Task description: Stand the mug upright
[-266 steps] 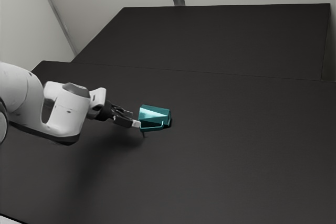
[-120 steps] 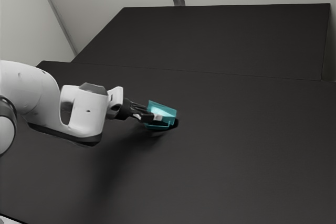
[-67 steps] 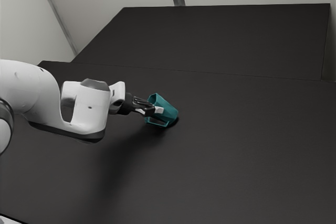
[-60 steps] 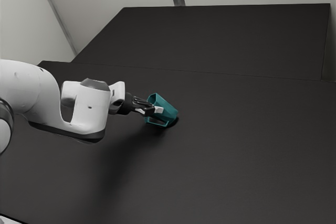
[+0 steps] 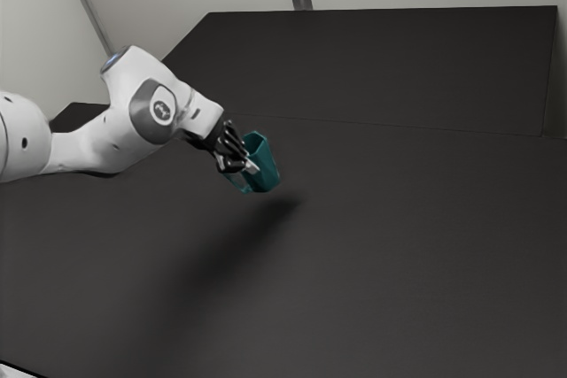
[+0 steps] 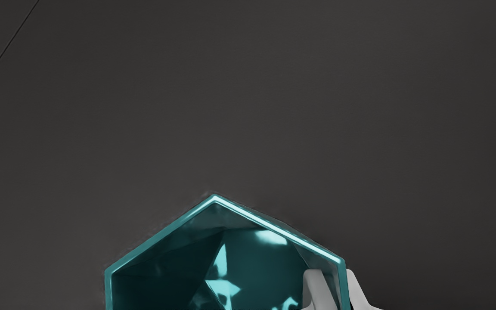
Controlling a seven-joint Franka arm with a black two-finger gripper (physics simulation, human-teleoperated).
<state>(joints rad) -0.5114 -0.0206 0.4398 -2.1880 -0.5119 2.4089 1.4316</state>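
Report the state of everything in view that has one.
Teal faceted mug: lifted off the black table, opening upward, leaning, not yet set down.
Black two-finger tool with pale fingertips: shut on the mug's wall, one finger inside, one outside.

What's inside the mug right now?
One fingertip of the tool is inside the mug; the other is outside, the wall pinched between them. Whatever lies behind the inner fingertip is covered.

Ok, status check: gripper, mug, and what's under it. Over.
Black two-finger gripper shut on one wall of glossy teal faceted mug. Mug held off the table, mouth up, leaning. Flat dark tabletop below.
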